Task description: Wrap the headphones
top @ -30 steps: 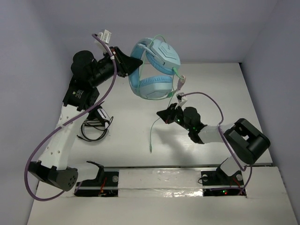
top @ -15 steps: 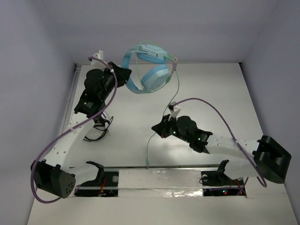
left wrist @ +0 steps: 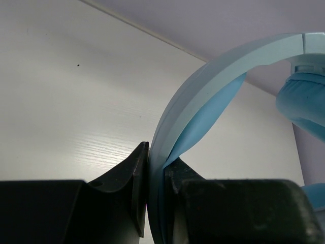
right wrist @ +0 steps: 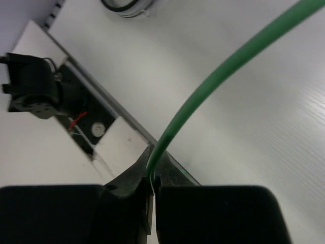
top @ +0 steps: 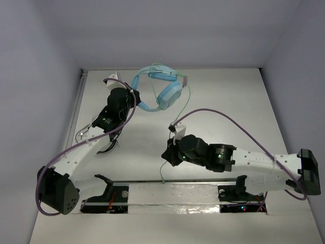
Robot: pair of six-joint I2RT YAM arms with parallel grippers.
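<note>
The light blue headphones (top: pixel 161 90) hang above the far middle of the table. My left gripper (top: pixel 136 97) is shut on their wide headband (left wrist: pixel 213 81), which stands pinched between the two black fingers (left wrist: pixel 155 173); one ear cup (left wrist: pixel 304 101) shows at the right edge. The thin green cable (top: pixel 177 119) runs from the headset down to my right gripper (top: pixel 166 155), which is shut on it (right wrist: pixel 152 170). The cable (right wrist: pixel 218 76) rises up and right from those jaws. Its loose tail (top: pixel 162 175) hangs toward the near edge.
A small black-and-white coiled cable bundle (top: pixel 96 140) lies on the table under the left arm, also at the top of the right wrist view (right wrist: pixel 127 5). Black brackets (top: pixel 109 190) sit in the slot along the near edge. Purple robot cables (top: pixel 223 114) arc over both arms.
The left arm has carried the headphones lower and nearer. The right arm has stretched out leftward and toward the near edge, drawing the cable with it.
</note>
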